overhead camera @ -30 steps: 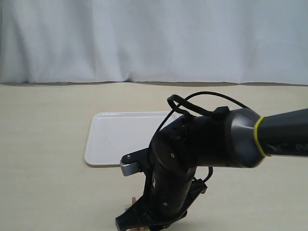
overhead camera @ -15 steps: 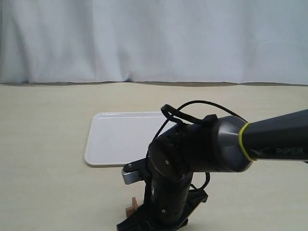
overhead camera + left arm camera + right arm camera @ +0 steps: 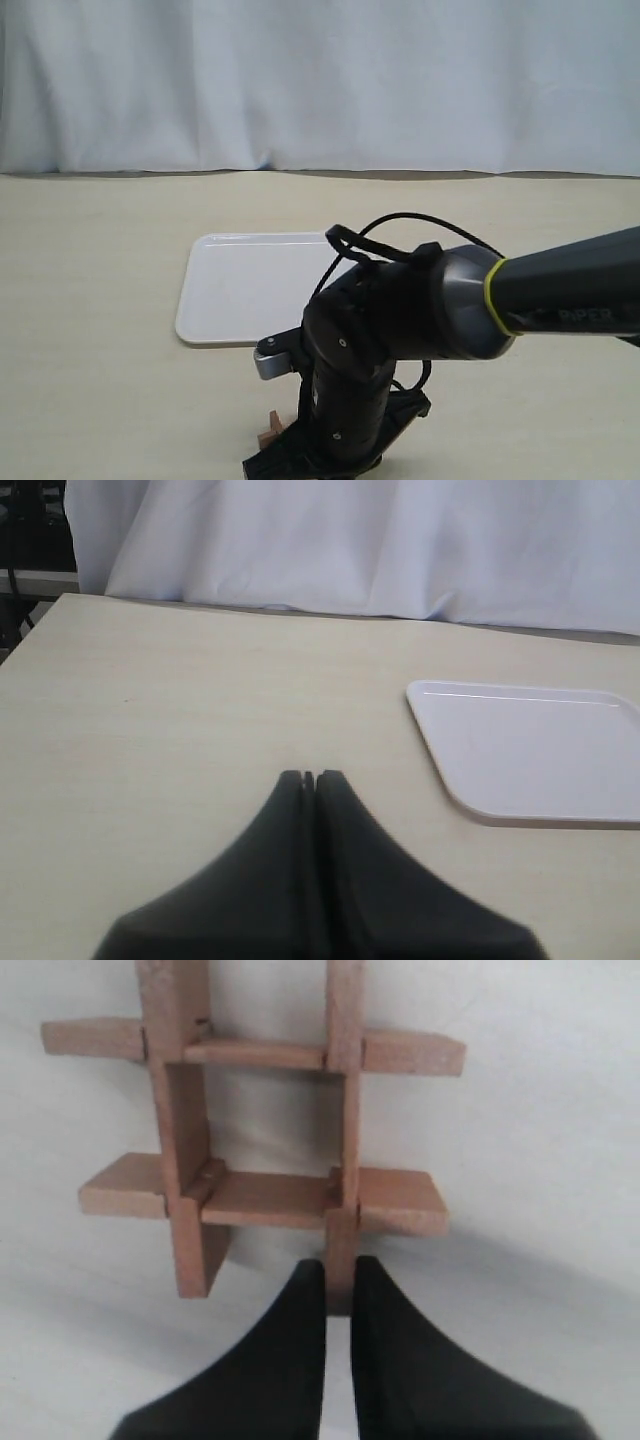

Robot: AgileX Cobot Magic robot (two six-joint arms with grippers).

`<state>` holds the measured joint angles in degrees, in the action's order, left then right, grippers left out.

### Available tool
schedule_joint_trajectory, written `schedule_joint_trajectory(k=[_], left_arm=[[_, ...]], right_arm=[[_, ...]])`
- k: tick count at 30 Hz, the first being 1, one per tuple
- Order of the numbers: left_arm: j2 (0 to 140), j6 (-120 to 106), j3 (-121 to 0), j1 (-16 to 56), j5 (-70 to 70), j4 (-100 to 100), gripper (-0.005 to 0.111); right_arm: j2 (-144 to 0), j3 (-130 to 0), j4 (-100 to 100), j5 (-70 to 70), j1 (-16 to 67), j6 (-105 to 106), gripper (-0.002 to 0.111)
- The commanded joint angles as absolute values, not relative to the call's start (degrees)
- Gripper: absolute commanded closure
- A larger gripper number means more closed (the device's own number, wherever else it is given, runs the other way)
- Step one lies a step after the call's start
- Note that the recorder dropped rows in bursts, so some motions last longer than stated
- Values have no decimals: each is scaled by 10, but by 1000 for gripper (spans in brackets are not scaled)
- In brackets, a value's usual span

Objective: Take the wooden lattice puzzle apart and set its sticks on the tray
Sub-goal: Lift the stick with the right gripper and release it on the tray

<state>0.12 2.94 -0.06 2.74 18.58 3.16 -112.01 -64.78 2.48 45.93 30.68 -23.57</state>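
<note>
The wooden lattice puzzle [image 3: 260,1130] fills the right wrist view as a reddish-brown hash of interlocked sticks lying on the table. My right gripper [image 3: 338,1272] is shut on the end of one stick [image 3: 341,1250] that sticks out of the grid. In the exterior view only a corner of the puzzle [image 3: 270,430] shows beside the right arm [image 3: 400,330], whose body hides the gripper. The white tray [image 3: 250,285] lies behind it, with nothing on it. My left gripper [image 3: 308,778] is shut on nothing, hovering over bare table beside the tray [image 3: 530,750].
A white curtain [image 3: 320,80] hangs along the back edge of the pale table [image 3: 90,260]. The right arm's black cable [image 3: 400,225] loops above its wrist. The left arm does not show in the exterior view.
The right arm has sunk lower and shifted slightly left over the puzzle. The tray has not moved.
</note>
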Motion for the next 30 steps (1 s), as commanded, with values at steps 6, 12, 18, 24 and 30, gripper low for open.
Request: schedule_joint_trajectory(k=[6,12,18,24,30], left_arm=[[0,29,0,28,183,30,107],[0,29,0,28,183,30,107],[0,29,0,28,183,30,107],[0,29,0,28,183,30,107],[0,29,0,28,183,30,107]], right_arm=[[-1016,-688,-4,524,307,-231,104],[-985,-652,-107,427,298,-269,104],[-1033,-656,-176,361,251,-332,104],[-1095,-680,-207,298,207,-317,104],[-1135,-680,-237,179,180,-326,104]])
